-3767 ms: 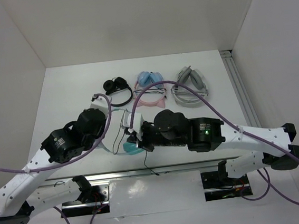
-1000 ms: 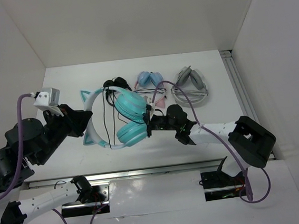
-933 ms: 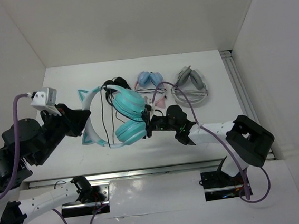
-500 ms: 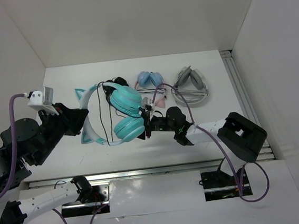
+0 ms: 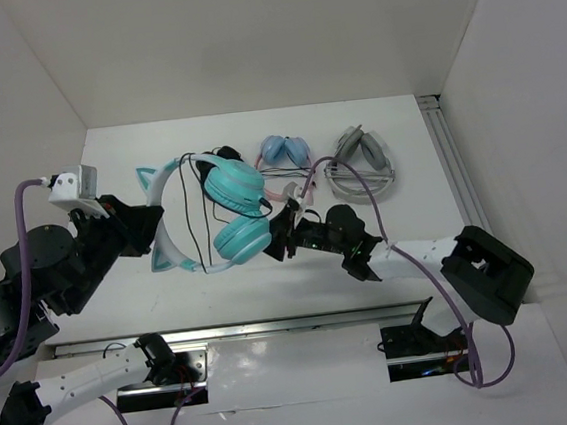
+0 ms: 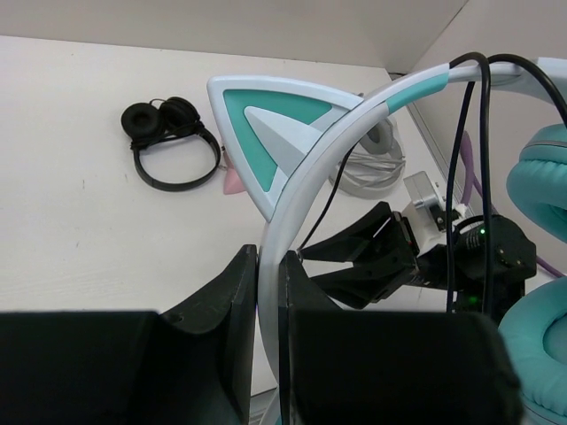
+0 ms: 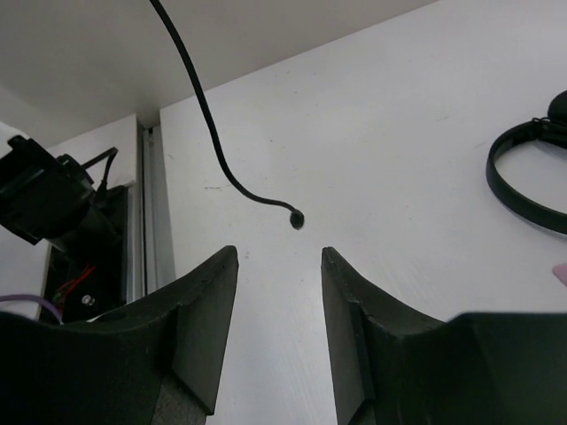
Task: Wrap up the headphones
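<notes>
Only right wrist: cable (image 7: 202,119) tip loose; left hand (image 6: 266,288) pinches headphones (image 6: 306,168).

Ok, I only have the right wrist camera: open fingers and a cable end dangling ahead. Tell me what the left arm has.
Observer: The left hand is shut on the headband of the teal headphones, just below a cat ear.
Operator: Give me where the cable runs.
Observer: The black cable is draped over the headband near the ear cups, with strands hanging down from it.
Operator: Now tell me where my hand sits against the cups.
Observer: The right hand is right beside the lower ear cup; I cannot tell whether it touches.
</notes>
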Robot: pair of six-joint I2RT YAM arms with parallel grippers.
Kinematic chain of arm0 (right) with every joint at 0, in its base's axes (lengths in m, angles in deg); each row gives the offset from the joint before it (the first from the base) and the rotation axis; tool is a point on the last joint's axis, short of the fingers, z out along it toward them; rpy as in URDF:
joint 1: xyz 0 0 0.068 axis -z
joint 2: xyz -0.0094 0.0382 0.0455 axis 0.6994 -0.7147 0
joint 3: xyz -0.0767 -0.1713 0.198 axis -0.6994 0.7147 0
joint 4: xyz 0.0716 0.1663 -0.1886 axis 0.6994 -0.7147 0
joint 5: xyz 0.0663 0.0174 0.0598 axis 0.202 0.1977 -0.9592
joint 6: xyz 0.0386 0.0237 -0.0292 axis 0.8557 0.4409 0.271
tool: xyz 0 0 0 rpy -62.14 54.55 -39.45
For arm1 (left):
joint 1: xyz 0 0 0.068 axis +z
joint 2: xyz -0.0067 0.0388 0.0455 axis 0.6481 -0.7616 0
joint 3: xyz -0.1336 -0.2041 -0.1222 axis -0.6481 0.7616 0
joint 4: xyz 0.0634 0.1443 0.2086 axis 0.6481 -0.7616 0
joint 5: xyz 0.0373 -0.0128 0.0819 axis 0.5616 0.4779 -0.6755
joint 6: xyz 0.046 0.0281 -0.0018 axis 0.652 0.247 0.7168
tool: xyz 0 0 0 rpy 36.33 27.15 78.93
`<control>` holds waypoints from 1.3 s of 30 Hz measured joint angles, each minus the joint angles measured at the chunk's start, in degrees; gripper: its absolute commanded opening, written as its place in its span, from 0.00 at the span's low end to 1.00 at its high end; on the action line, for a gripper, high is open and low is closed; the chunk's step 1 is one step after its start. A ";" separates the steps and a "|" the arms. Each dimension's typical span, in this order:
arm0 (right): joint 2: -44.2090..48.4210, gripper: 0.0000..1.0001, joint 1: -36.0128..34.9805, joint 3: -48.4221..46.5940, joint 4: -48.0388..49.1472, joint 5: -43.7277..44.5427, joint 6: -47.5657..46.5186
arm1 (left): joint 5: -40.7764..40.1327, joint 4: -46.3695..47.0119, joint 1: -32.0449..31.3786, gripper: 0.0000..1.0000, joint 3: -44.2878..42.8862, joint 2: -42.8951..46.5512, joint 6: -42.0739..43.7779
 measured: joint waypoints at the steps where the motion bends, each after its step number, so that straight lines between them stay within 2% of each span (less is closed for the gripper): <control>1: 0.74 0.50 0.00 0.20 -0.76 0.57 -0.66 | -0.15 0.00 0.00 0.00 0.00 0.00 -0.02; 7: 0.70 0.53 0.48 0.26 -2.45 0.57 -2.14 | -0.33 -0.02 0.00 0.00 0.00 0.00 -1.03; 19: -7.43 0.54 0.59 -2.32 -0.79 -5.03 0.24 | 0.33 0.02 0.00 0.00 0.00 -0.26 -1.53; 29: -11.02 0.55 0.87 -8.33 2.45 -6.99 1.51 | 2.16 0.76 0.00 0.00 0.66 -0.28 -2.99; 39: -15.82 0.54 1.07 -8.81 7.15 -6.84 3.58 | 2.49 1.01 0.00 0.00 0.72 -0.48 -2.99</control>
